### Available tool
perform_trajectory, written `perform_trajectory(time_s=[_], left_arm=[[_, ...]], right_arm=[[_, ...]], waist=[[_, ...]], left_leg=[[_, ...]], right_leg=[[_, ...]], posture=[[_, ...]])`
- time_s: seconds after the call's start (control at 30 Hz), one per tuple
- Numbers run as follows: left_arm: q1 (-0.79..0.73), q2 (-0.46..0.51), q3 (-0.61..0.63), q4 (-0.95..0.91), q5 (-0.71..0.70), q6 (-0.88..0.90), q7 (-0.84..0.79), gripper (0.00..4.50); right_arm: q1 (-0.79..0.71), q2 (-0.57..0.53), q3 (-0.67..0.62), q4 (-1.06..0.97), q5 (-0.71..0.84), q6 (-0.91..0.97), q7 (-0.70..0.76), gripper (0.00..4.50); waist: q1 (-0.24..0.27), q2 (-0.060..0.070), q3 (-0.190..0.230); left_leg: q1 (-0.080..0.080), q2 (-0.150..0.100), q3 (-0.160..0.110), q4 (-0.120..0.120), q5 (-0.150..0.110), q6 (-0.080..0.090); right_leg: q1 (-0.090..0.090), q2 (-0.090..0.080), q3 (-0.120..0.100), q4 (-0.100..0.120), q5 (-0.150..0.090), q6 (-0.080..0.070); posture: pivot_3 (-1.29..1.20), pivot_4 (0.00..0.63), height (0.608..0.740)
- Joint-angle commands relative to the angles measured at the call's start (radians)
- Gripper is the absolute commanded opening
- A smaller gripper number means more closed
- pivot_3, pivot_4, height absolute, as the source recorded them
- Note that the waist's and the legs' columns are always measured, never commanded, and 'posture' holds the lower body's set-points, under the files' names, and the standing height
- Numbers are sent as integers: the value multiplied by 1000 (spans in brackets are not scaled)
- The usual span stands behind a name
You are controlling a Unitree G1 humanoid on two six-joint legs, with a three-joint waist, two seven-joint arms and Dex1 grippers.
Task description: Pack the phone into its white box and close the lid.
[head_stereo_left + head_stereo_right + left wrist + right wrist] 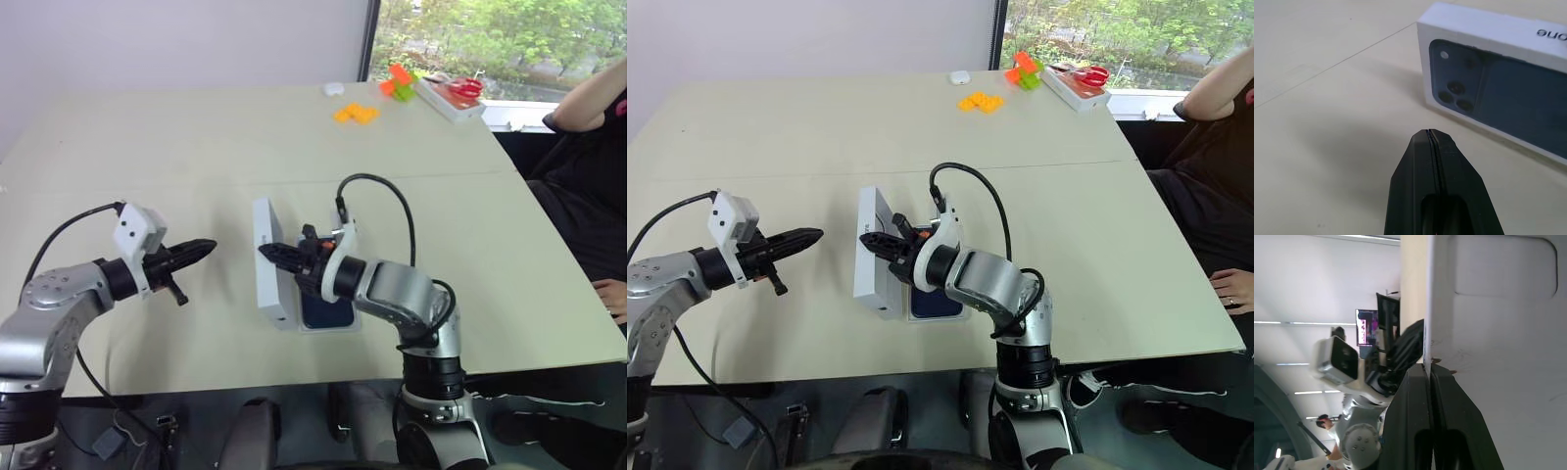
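The lid [265, 227] stands on its long edge in the middle of the table. Its printed phone picture [1498, 93] faces my left gripper [204, 248]. That gripper is shut, holds nothing, and hovers a short way to the lid's left. My right gripper [265, 252] is shut too. Its tips rest against the lid's pale inner side [1498, 357], and I cannot tell whether they pinch the rim. Behind the lid, under my right forearm, the phone [323, 311] lies in the white box [331, 330].
Orange pieces [355, 114], a small white object [333, 89], green and orange toys [397, 80] and a tray with red scissors [451, 96] lie at the far edge by the window. A person [588, 147] sits at the table's right side, one hand [615, 299] near the edge.
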Motion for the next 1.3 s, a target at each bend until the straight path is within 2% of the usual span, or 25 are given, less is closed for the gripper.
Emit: perform_trajectory(time_s=[0.03, 0.43, 0.53, 0.6, 0.67, 0.77, 0.83, 0.97, 1.17, 1.3], left_arm=[[-17, 1, -4, -27, 3, -3, 0, 0], [-22, -42, -67, -76, -7, 14, 16, 0], [-34, -64, -97, -94, -10, 25, 20, 0], [-46, -80, -122, -105, -11, 30, 22, 0], [-60, -100, -147, -115, -10, 35, 28, 0], [-80, -132, -182, -131, -11, 48, 40, 0], [-92, -156, -207, -144, -15, 57, 47, 0], [-113, -195, -257, -168, -17, 72, 54, 0], [-135, -233, -381, -199, 29, 78, 56, 0], [-143, -274, -345, -194, -8, 90, 92, 0]], right_arm=[[-43, 102, 10, -32, 29, -48, -14, 35], [18, 0, 9, -7, 29, -69, -91, 35], [-6, -42, -4, -32, 29, -60, -54, 932], [-29, -103, -6, -50, 29, -43, -14, 1904], [-69, -225, 1, -66, 21, -10, 49, 2926], [-107, -424, 9, -94, -34, 64, 189, 2926], [-121, -568, 0, -118, -143, 115, 333, 2926], [-138, -751, 7, -122, -357, 134, 566, 2926], [-144, -892, 53, -109, -654, 121, 820, 2926], [-146, -934, 107, -118, -842, 94, 951, 2926]], waist=[[0, 0, 0], [2, 0, 0], [2, 0, 0], [3, 0, 0], [2, 0, 0], [4, 1, 0], [6, 0, 0], [5, 0, 0], [5, 0, 0], [5, 0, 0]], left_leg=[[0, 0, 0, 0, 0, 0], [-3, 0, 1, 0, 0, 0], [-3, 0, 1, 0, 0, 0], [-3, -1, 1, 0, 0, 0], [-4, -1, 1, 0, 0, 0], [-4, -2, 2, 0, 0, 0], [-6, -2, 4, 0, 0, 0], [-15, -3, 5, 1, 0, 1], [-16, -3, 6, 2, 0, 1], [-16, -3, 7, 3, 0, 1]], right_leg=[[0, 0, 0, 0, 0, 0], [-3, -1, 1, 0, 0, 0], [-3, -1, 1, 0, 0, 0], [-3, -1, 1, 0, 0, 0], [-3, -1, 1, 0, 0, 0], [-3, -1, 1, -1, 0, 0], [-4, -1, 0, -2, 0, 0], [-8, 0, 1, -2, 2, 3], [-13, 1, 2, 1, 2, 3], [-13, 1, 2, 1, 2, 3]], posture=[[0, 150, 730], [0, 150, 730], [0, 150, 730], [0, 150, 730], [0, 150, 730], [0, 150, 730], [0, 150, 730], [0, 150, 730], [0, 150, 730], [0, 150, 730]])
